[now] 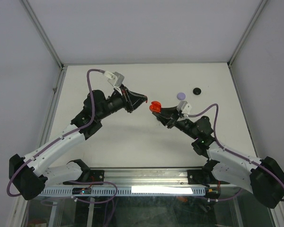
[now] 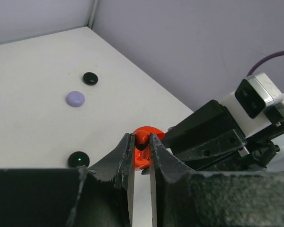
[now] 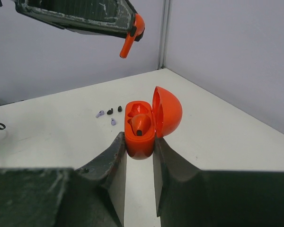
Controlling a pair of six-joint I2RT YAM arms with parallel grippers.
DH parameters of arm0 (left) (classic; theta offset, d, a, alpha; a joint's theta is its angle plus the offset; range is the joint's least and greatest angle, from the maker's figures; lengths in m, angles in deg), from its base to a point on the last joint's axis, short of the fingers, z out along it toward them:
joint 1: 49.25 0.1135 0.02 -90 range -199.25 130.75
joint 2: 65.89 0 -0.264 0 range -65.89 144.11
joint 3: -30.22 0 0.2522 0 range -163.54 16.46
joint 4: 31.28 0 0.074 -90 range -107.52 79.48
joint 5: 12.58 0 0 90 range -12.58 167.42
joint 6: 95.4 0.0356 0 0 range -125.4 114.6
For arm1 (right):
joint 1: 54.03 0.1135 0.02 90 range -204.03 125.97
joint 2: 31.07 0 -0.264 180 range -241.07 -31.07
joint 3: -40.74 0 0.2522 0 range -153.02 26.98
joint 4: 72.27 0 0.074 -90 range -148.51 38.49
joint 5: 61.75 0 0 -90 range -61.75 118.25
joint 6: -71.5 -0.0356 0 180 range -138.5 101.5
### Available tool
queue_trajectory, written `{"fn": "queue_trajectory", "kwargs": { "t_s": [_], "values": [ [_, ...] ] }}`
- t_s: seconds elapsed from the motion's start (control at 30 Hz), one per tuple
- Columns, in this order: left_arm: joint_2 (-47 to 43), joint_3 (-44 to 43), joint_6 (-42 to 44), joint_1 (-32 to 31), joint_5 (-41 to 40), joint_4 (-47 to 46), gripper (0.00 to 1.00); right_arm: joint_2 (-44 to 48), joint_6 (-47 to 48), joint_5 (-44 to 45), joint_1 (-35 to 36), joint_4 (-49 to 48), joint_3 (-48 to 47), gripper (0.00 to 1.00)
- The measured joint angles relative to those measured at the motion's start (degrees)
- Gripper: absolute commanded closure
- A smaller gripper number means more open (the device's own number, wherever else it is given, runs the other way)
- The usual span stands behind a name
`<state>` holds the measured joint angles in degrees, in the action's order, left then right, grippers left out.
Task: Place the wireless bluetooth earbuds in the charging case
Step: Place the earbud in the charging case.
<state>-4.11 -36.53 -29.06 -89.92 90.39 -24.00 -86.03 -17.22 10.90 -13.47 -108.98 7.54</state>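
My right gripper (image 1: 157,110) is shut on the open orange charging case (image 1: 154,106) and holds it above the table. In the right wrist view the case (image 3: 141,137) has its lid (image 3: 168,111) swung to the right, and one orange earbud (image 3: 140,124) sits in the near slot. The far slot looks empty. My left gripper (image 1: 145,99) is shut on the second orange earbud (image 3: 131,39), stem hanging down, up and to the left of the case. In the left wrist view the earbud (image 2: 142,150) is pinched between the fingers (image 2: 128,156), with the case (image 2: 154,132) just behind it.
A purple round case (image 1: 181,95) and a black round case (image 1: 197,91) lie on the table beyond the grippers. Another black one with a green light (image 2: 78,159) lies nearer. Small purple (image 3: 100,114) and black (image 3: 109,111) earbuds lie loose on the table.
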Motion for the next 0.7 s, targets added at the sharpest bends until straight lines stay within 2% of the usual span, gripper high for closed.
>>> {"fn": "queue_trajectory", "kwargs": {
  "t_s": [0.3, 0.7],
  "values": [
    [0.0, 2.0, 1.8, -2.9, 5.2, -6.6, 0.88, -1.3, -1.9, -1.1, 0.2, -4.8, -0.3, 1.00],
    [1.4, 3.3, 4.3, -4.4, 5.1, -7.6, 0.88, -1.3, -3.3, -2.2, 0.3, -6.3, -1.2, 1.00]
  ]
}}
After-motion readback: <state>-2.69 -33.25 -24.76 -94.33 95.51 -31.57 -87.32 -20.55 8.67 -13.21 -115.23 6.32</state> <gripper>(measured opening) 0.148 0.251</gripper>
